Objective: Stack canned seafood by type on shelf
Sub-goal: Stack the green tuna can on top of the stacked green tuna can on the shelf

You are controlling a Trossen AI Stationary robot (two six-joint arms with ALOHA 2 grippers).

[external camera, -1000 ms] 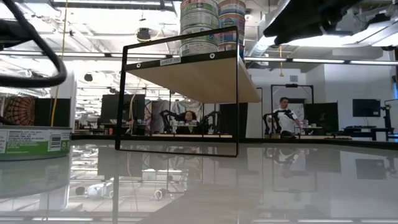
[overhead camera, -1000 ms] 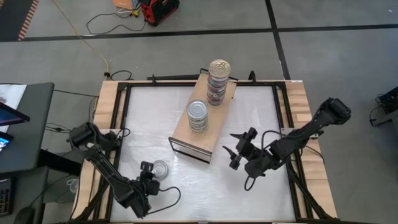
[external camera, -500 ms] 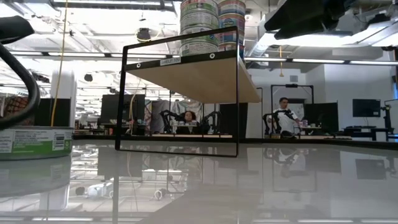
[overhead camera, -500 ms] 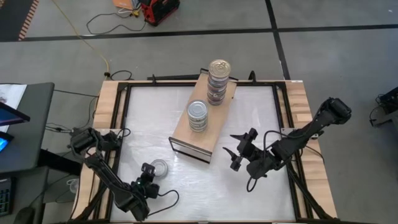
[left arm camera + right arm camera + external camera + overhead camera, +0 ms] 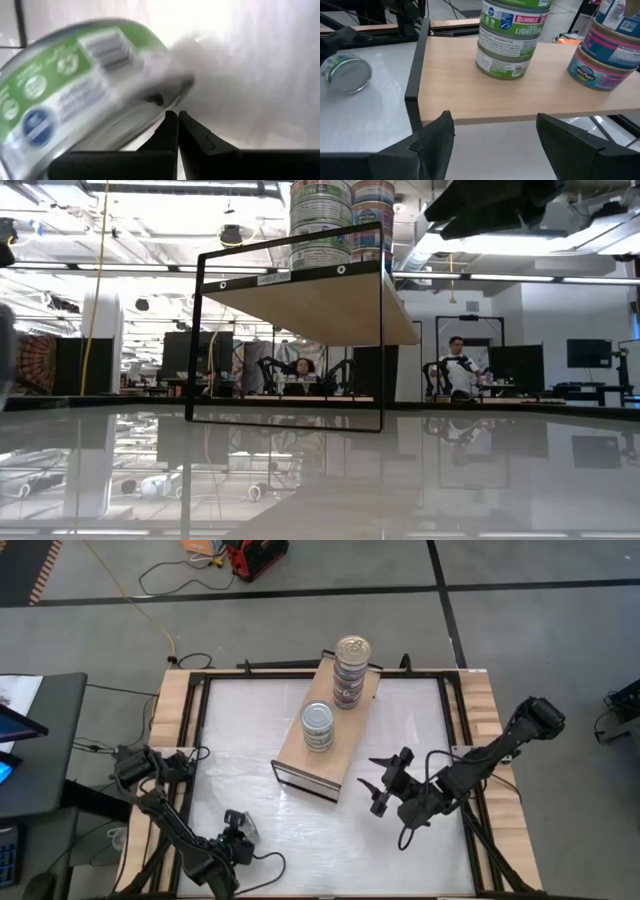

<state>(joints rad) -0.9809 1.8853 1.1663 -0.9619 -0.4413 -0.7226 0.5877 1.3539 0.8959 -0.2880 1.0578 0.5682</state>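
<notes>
The white table (image 5: 400, 720) is lying glossy and faintly streaked inside its black frame, with pale wooden strips running down both sides. Across its middle the shelf (image 5: 300, 755) is sitting at a slant: a smooth light wooden board on thin black metal legs. The left arm is reaching along the near left of the table, and the right arm is waiting at the right. The right gripper (image 5: 373, 783) is hanging just beside the shelf's near end with its dark fingers spread wide and nothing between them. On the board two stacks of round, flat tins are standing well apart. The taller stack (image 5: 351, 670), near the far end, is wearing pink and blue labels under a gold pull-tab lid; its round logo is too small for me to read. The shorter stack (image 5: 317, 726), nearer the middle, is showing green labels and a silver-grey lid, and in the right wrist view I am reading "BUMBLE" and "LIGHT" on it. The left gripper (image 5: 236, 824) is sitting low over the table's near left corner, its fingers (image 5: 167, 131) clenched tight against each other and gripping nothing. One loose can (image 5: 346, 74), green-labelled with small print, is tipping on its rim just beside those fingertips, its plain silver face turned toward the shelf.
</notes>
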